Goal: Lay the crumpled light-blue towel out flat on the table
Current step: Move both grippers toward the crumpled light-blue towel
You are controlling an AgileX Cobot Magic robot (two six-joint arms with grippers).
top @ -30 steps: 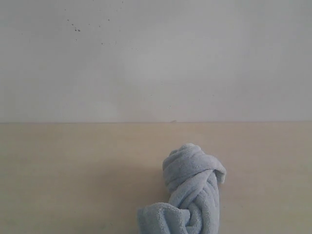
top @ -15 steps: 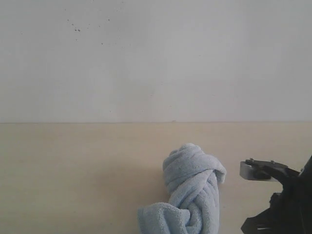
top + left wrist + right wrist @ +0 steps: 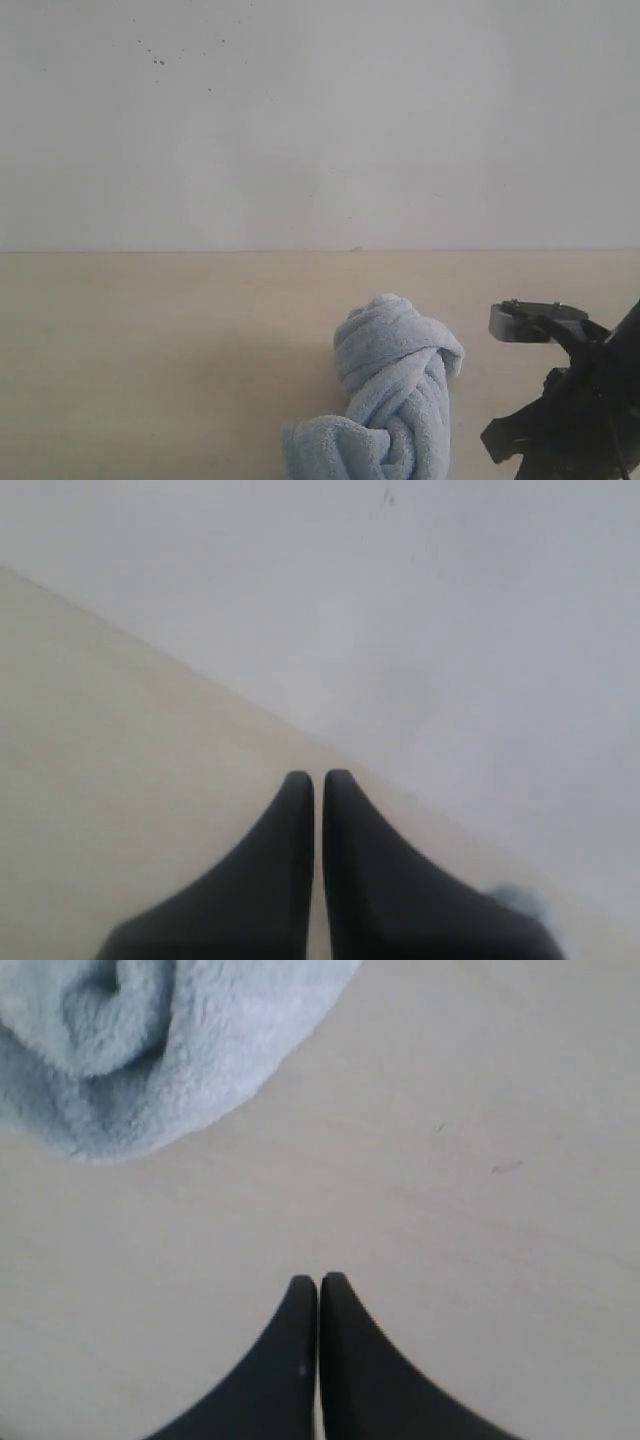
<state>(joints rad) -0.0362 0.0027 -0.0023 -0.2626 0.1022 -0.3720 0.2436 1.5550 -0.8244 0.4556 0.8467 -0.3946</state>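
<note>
The pale blue towel [image 3: 392, 395] lies twisted into a knotted bundle on the beige table [image 3: 150, 360], near the front edge of the exterior view. My right arm [image 3: 575, 400] stands just right of it, not touching it. In the right wrist view my right gripper [image 3: 319, 1282] is shut and empty over bare table, with a fluffy fold of the towel [image 3: 150, 1040] a short way beyond its tips. My left gripper [image 3: 318, 777] is shut and empty above the table. A small blue bit of the towel [image 3: 520, 900] shows beside it. The care tag is hidden.
A plain white wall [image 3: 320, 120] rises behind the table's far edge. Bare table stretches to the left of the towel and behind it. The left arm is outside the exterior view.
My right arm came into the exterior view from the right and has edged closer to the towel. The towel has not moved.
</note>
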